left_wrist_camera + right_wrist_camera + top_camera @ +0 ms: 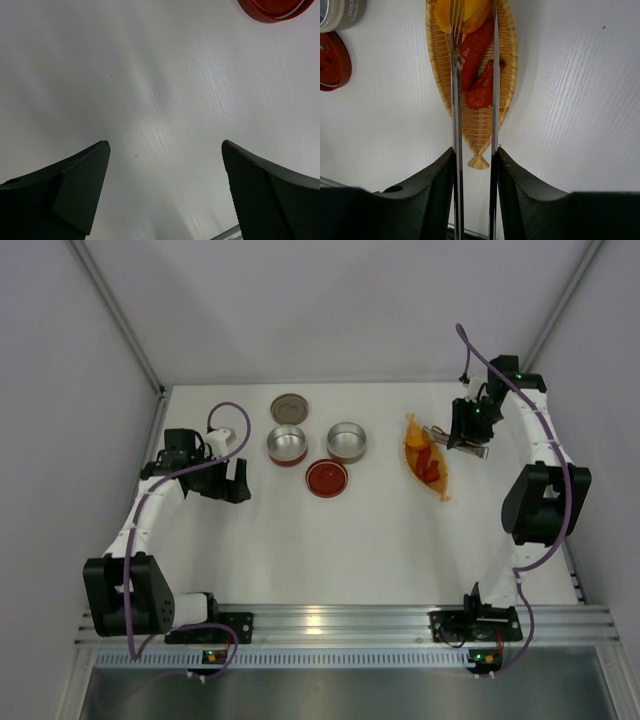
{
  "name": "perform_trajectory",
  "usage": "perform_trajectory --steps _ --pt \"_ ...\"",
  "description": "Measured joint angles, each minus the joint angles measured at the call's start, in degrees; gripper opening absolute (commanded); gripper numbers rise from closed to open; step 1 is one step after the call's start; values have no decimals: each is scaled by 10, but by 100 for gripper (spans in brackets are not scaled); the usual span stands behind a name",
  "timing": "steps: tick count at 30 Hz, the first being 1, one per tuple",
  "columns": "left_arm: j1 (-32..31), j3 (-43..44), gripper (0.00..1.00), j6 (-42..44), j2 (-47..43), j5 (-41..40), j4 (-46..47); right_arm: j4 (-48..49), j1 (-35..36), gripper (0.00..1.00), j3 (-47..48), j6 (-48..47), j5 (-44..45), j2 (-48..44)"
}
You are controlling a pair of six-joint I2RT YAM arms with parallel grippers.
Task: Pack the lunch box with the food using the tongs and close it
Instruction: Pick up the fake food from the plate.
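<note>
The food (479,75), red slices and a yellow piece, is lying in the orange dish (436,65) toward the tabletop's far right corner. The tongs (455,100) are straddling the slices, their tips reaching over the yellow piece. The right gripper (475,152) is pinching the tongs' arms between its jaws. Recommendation: squeeze gradually with the tips level on a single piece, then lift straight up. The left gripper (165,145) is hovering near the left edge, jaws spread wide. Printing is showing on one tin (340,10) but is too blurred to read.

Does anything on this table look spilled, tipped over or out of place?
Nothing stands out. Both round metal tins stand upright, the red lid and grey lid lie flat near them, and the toy food sits inside the orange leaf-shaped dish.
</note>
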Motion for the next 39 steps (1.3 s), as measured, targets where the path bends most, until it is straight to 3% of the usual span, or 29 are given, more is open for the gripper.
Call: perform_trajectory --steps 9,18,39 --pt "0 -1 98 0 0 -4 0 -1 0 27 0 0 -1 6" --pt "0 -1 98 0 0 -4 0 -5 0 0 0 -3 -23 6" --pt "0 -1 98 0 0 -6 0 -7 -4 0 0 -37 -123 -42"
